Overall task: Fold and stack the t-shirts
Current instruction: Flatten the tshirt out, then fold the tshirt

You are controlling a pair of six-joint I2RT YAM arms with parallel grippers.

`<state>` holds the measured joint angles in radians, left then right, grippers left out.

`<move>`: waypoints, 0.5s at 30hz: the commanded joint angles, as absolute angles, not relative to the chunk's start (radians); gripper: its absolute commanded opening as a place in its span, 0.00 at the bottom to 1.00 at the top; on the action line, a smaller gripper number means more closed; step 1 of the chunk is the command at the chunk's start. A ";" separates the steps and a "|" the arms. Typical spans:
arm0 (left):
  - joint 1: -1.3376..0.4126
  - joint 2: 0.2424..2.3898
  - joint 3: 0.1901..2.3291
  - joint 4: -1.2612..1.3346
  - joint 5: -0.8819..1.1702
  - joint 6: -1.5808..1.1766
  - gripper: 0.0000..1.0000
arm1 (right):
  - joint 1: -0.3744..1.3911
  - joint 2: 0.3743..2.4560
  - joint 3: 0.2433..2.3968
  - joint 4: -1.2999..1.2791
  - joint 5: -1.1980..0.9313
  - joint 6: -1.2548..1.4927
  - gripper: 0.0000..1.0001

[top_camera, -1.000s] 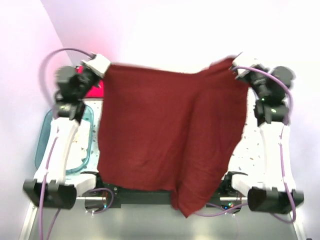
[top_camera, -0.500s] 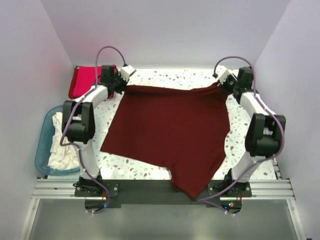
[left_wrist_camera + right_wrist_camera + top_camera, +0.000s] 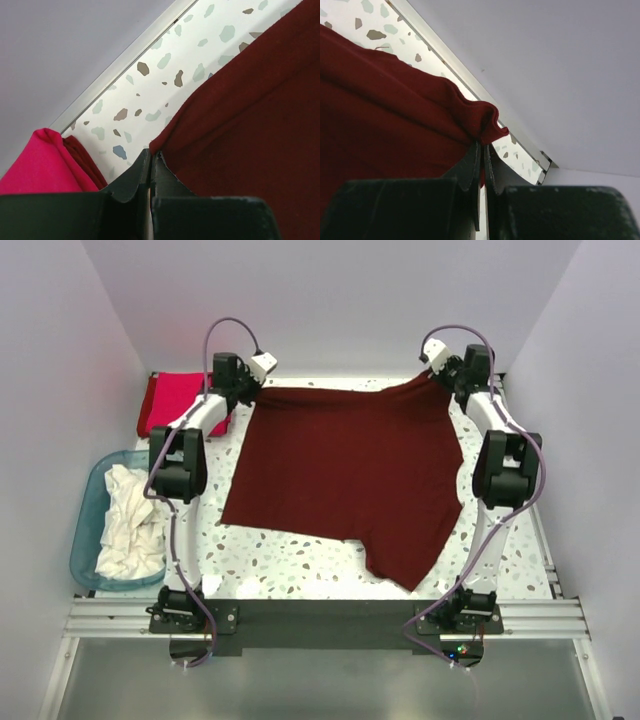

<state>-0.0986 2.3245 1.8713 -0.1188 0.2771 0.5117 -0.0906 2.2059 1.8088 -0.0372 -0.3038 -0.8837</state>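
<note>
A dark maroon t-shirt [image 3: 345, 470] lies spread over the speckled table [image 3: 300, 565], stretched between both arms at the far edge. My left gripper [image 3: 262, 386] is shut on its far left corner [image 3: 160, 142]. My right gripper [image 3: 432, 370] is shut on its bunched far right corner [image 3: 485, 125]. A folded crimson-red t-shirt [image 3: 175, 402] lies at the far left, and also shows beside the left fingers [image 3: 40, 165]. White t-shirts [image 3: 130, 525] are crumpled in the blue tub [image 3: 85, 540].
The back wall rail [image 3: 120, 65] runs close behind both grippers. The translucent blue tub sits on the table's left side. A metal frame rail [image 3: 320, 615] crosses the near edge by the arm bases.
Both arms have stretched out to the far edge, carrying the maroon shirt from hanging in the air down onto the table. Its lower hem slid away from the near edge.
</note>
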 commanded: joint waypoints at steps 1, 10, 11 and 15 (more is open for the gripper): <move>-0.089 2.353 1.930 -0.061 0.301 0.583 0.00 | -0.083 2.198 1.873 0.014 -0.281 -0.894 0.00; -0.035 2.301 1.838 0.067 0.524 0.647 0.05 | -0.074 1.987 1.672 -0.066 -0.299 -0.911 0.00; -0.029 2.292 1.804 0.099 0.552 0.655 0.05 | -0.074 1.965 1.651 -0.072 -0.302 -0.914 0.00; -0.006 2.266 1.764 0.111 0.681 0.699 0.06 | -0.074 1.866 1.547 -0.101 -0.314 -0.916 0.00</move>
<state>-0.0349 2.3444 1.7840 0.0368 0.5232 0.6334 -0.0723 1.9884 1.5929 -0.1005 -0.2981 -0.8982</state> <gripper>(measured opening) 0.057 0.021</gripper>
